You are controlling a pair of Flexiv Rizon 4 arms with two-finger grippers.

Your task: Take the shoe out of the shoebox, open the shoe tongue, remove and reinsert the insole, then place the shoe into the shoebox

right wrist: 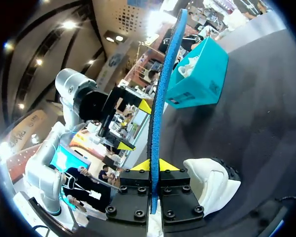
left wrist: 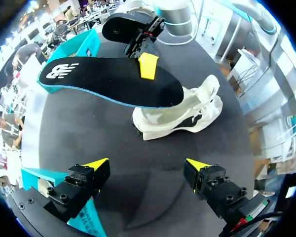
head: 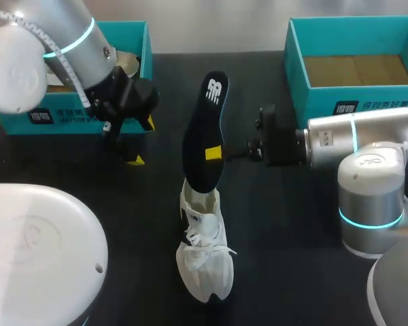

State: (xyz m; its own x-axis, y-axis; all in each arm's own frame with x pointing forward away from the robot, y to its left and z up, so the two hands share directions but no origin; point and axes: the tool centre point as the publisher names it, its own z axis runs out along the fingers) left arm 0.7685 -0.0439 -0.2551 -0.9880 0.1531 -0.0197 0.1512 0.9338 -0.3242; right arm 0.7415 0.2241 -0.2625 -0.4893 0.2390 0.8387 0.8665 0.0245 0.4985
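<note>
A white shoe (head: 205, 252) with a black patch lies on the black table, toe toward the front edge. A black insole (head: 204, 134) with a blue rim is held in the air above the shoe, its lower end over the opening. My right gripper (head: 213, 153) is shut on the insole's edge, one yellow fingertip (head: 213, 152) showing on the black face. From the right wrist the insole (right wrist: 163, 103) runs edge-on between the fingers (right wrist: 153, 166), beside the shoe (right wrist: 212, 185). My left gripper (head: 139, 141) hangs open left of the insole, holding nothing. Its view shows the insole (left wrist: 108, 81), shoe (left wrist: 187, 116) and the open gripper (left wrist: 148, 168).
A teal shoebox (head: 357, 64) with a brown cardboard floor stands at the back right. A second teal box (head: 132, 41) sits at the back left, partly behind my left arm. The shoe lies mid-table between both arms.
</note>
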